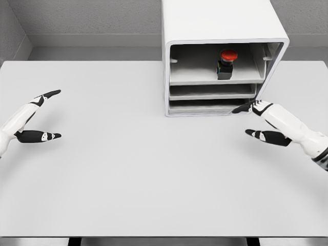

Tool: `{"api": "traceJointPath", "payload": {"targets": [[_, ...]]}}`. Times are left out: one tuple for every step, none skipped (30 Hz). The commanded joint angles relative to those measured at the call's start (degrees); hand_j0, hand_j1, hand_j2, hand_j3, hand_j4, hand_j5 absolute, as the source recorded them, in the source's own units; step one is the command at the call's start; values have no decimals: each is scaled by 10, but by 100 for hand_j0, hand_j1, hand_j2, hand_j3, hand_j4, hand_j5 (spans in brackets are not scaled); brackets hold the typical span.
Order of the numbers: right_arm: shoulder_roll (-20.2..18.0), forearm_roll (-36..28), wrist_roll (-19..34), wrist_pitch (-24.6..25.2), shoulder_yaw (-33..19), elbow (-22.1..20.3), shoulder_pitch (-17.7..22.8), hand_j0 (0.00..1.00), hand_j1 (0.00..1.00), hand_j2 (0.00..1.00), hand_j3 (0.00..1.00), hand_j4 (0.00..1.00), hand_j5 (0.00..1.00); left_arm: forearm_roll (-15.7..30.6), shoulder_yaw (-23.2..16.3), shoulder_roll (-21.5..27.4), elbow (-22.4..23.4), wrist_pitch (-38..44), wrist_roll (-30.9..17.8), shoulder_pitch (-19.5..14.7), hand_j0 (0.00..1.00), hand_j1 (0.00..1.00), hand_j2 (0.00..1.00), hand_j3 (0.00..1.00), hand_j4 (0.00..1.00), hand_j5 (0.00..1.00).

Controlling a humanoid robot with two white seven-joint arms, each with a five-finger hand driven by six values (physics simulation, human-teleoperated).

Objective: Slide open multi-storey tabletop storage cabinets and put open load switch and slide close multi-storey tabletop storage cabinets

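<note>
One switch (226, 63) in cabinet (220, 31), above right hand (259, 120).

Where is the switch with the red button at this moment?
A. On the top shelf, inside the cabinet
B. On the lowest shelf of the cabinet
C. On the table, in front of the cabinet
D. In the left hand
A. The switch stands upright on the top shelf inside the white cabinet. Both the left hand and the right hand hold nothing.
</note>
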Motion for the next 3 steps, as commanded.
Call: {"api": "traceJointPath", "payload": {"targets": [[-8, -8, 0, 0, -11, -1, 0, 75, 75, 75, 75, 75, 75, 5, 0, 1, -1, 1, 0, 0, 100, 100, 100, 100, 100, 100], [-9, -8, 0, 0, -11, -1, 0, 76, 76, 76, 76, 76, 76, 5, 0, 1, -1, 1, 0, 0, 100, 100, 100, 100, 100, 100], [-9, -8, 0, 0, -11, -1, 0, 76, 76, 76, 76, 76, 76, 6, 0, 0, -1, 1, 1, 0, 100, 100, 100, 100, 100, 100]]}}
